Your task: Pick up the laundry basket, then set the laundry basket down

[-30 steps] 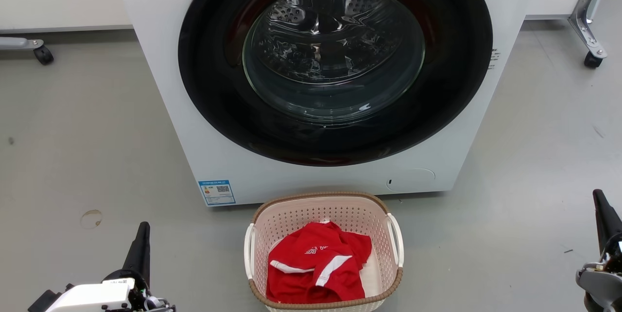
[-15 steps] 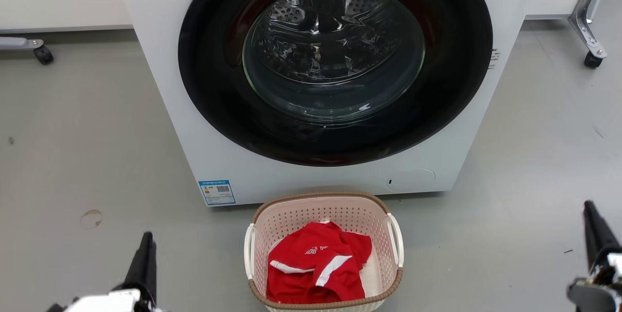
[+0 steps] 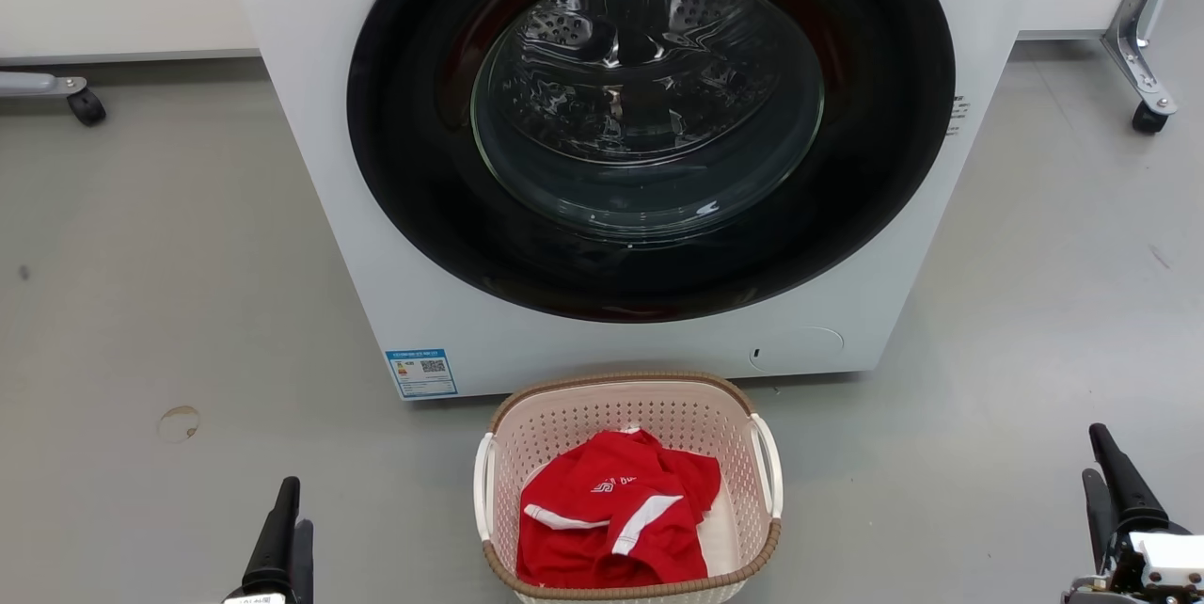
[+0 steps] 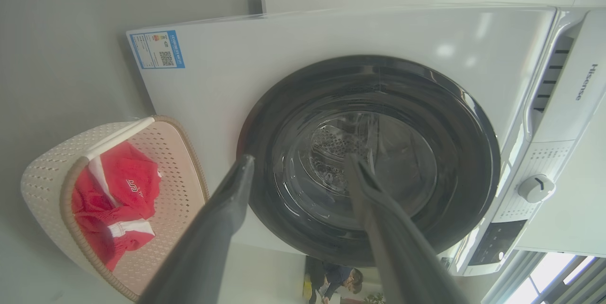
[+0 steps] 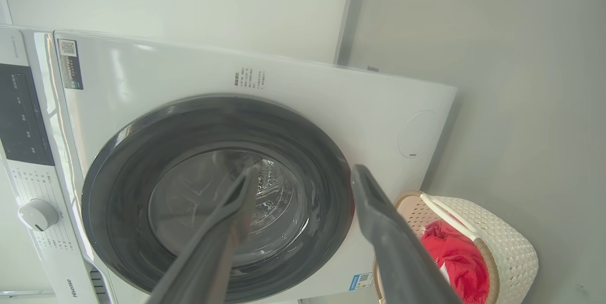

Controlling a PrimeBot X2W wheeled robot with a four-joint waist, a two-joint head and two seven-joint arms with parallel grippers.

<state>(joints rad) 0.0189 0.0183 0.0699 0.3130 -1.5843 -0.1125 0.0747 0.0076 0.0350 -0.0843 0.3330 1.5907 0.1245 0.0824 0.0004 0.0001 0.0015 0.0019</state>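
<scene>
The laundry basket (image 3: pixel 583 416) sits on the grey floor (image 3: pixel 188 284), directly in front of the white front-loading washing machine (image 3: pixel 847 341) and below its round glass door (image 3: pixel 649 105). A red shirt with white stripes (image 3: pixel 611 519) lies crumpled inside it. I can see the basket's white handles (image 3: pixel 483 486), one on each side, with nothing touching them. My left pincer (image 4: pixel 299 162) is low on the left, well apart from the basket, its fingers spread wide with nothing between them. My right pincer (image 5: pixel 305 171) is low on the right, also well apart from the basket, wide and empty. A blue label (image 3: pixel 420 372) is stuck at the machine's lower left corner.
</scene>
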